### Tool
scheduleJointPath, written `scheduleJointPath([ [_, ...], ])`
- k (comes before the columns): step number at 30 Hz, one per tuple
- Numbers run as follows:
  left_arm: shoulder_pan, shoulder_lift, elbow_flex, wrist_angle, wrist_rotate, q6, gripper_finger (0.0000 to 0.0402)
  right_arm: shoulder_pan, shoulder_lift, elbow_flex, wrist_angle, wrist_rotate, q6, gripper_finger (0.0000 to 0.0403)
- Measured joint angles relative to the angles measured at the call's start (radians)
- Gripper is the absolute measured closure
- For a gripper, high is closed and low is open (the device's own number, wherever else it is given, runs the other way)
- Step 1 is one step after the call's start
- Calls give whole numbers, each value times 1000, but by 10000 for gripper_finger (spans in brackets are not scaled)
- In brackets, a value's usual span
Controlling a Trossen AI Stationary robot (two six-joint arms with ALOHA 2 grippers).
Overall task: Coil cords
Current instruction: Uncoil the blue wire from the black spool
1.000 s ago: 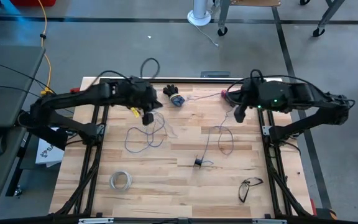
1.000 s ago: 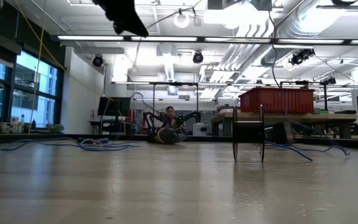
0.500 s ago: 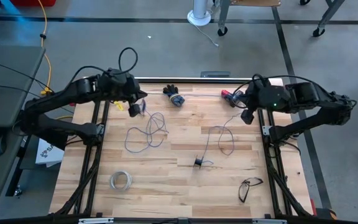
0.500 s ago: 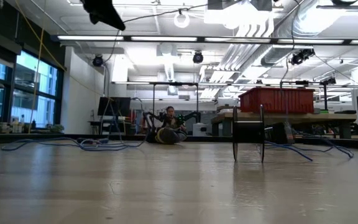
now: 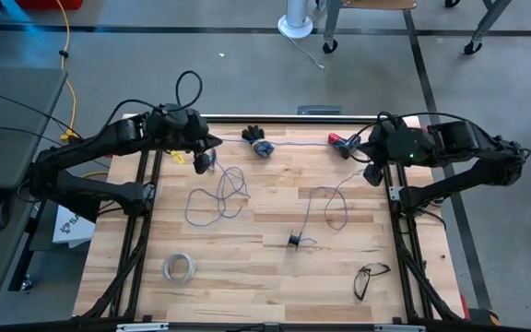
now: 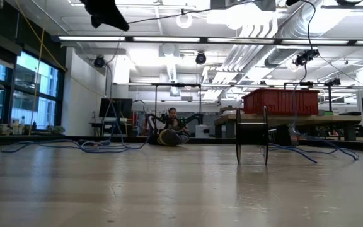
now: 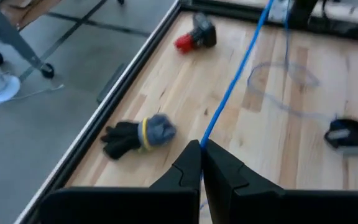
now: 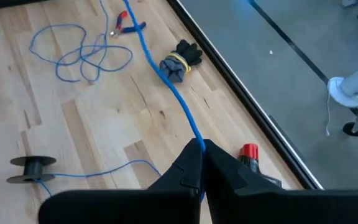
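Left gripper (image 7: 201, 148): fingers pressed together, pinching the blue wire (image 7: 235, 71), which runs straight out from the fingertips across the wood. In the high view this gripper (image 5: 203, 162) sits over the far left part of the table (image 5: 247, 286), close to the far edge.

Right gripper (image 8: 201, 148): fingers likewise pressed together on the same wire (image 8: 166, 78). In the high view it (image 5: 374, 172) sits near the far right corner, just inside the right edge.

Between the two grippers the wire (image 5: 293, 143) runs taut and roughly parallel to the far edge, passing the rolled glove (image 5: 260, 144), which lies near that edge. A red-and-black tool (image 5: 342, 141) lies by the far edge, just beside the right gripper.

Slack: one loose tangle (image 5: 215, 198) lies on the wood below the left gripper; a second loop (image 5: 332, 205) hangs down from the right gripper's side and leads to the small dark spool (image 5: 295, 241), which stands on its rims near the table's middle. In the low view the spool (image 6: 252, 135) is upright, wire trailing off to its right.

Near edge: whitish tape ring (image 5: 180, 267) at left, eyeglasses (image 5: 369, 277) at right, both well apart from the wire. The central near strip of the wood between them is open.
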Motion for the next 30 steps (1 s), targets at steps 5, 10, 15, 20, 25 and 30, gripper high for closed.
scheduleJointPath([
  [5, -16, 16, -54, 62, 32, -90, 396, 0, 6, 0, 19, -17, -10, 403],
  [10, -15, 33, -57, -37, 78, -193, 358, 0, 3, 0, 20, -18, -3, 403],
  [15, -31, 36, -57, -70, 184, -220, 292, 0, 4, 0, 28, -21, -19, 403],
  [20, -57, 37, -57, -43, 204, -206, 226, 0, 4, 0, 38, -21, -23, 403],
  [25, -77, 73, -56, 96, 192, -160, 184, 0, 5, 0, 64, -40, -33, 403],
  [30, -83, 196, -56, 386, 206, -196, 171, 0, 17, 0, 153, -59, -82, 403],
])
